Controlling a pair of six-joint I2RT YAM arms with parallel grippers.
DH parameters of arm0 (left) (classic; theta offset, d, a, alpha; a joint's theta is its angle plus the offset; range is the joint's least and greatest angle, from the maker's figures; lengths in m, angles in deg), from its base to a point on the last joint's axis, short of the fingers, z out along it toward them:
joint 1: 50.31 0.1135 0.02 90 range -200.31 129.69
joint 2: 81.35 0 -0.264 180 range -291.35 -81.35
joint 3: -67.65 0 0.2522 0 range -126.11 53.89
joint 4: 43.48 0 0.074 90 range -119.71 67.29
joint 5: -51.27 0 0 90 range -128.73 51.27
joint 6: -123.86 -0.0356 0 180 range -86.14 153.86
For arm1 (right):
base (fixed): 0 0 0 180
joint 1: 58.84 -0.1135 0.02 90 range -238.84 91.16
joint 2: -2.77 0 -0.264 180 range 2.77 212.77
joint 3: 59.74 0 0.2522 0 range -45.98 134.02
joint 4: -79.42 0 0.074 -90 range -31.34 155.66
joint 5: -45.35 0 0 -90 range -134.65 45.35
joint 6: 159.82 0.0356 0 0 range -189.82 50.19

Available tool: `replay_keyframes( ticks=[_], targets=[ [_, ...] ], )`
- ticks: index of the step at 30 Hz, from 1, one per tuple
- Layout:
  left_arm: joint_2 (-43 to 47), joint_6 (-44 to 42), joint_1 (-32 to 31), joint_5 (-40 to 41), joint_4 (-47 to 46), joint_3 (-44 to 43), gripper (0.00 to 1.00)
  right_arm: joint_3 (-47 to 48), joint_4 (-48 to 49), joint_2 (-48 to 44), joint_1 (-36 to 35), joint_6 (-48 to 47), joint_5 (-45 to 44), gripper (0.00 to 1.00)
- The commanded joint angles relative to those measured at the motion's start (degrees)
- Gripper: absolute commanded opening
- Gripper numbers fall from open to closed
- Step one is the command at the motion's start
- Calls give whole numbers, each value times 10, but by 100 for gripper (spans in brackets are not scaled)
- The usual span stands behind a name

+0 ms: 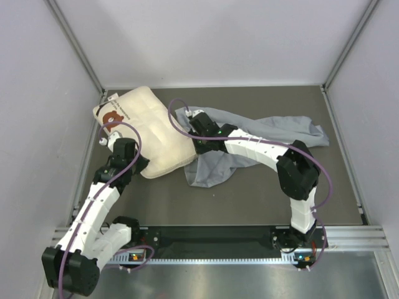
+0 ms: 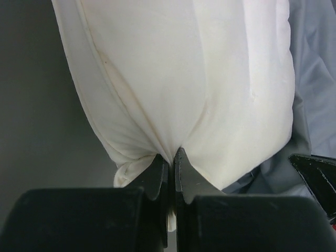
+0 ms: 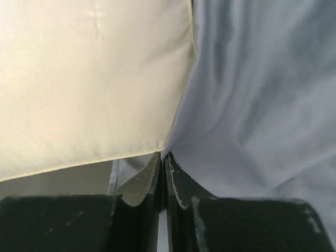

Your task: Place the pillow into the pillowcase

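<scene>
The cream quilted pillow [image 1: 146, 131] lies at the table's back left, its bear print and tag at the far corner. The grey-blue pillowcase [image 1: 262, 134] is spread wrinkled to its right, touching it. My left gripper [image 1: 138, 163] is shut on the pillow's near edge, with cream fabric [image 2: 168, 105] pinched between the jaws. My right gripper [image 1: 192, 131] is shut on a fold of the pillowcase [image 3: 252, 94] right beside the pillow's edge [image 3: 89, 79].
Grey walls with metal corner posts [image 1: 75, 43] close in the table on three sides. A metal rail [image 1: 212, 237] runs along the near edge by the arm bases. Dark table surface [image 1: 249, 199] shows in front of the fabric.
</scene>
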Motion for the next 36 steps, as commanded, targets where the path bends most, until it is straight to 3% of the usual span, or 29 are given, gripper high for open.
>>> replay_keyframes(
  ticks=[1,7,14,26,29,36],
  targets=[
    [25,20,-14,15,-39,-35,0,31,9,-38,15,23,-2,6],
    [43,52,-79,54,-65,-18,0,57,5,-35,15,21,18,3],
    [35,74,-219,177,-76,-23,0,63,4,-45,14,20,36,0],
    [-132,107,-396,285,-272,-21,0,-2,10,-121,6,37,65,0],
    [-180,96,-426,314,-323,-39,0,-22,2,-137,6,37,83,0],
    [-264,40,-429,394,-352,-121,0,-60,-13,-156,6,35,89,0]
  ],
)
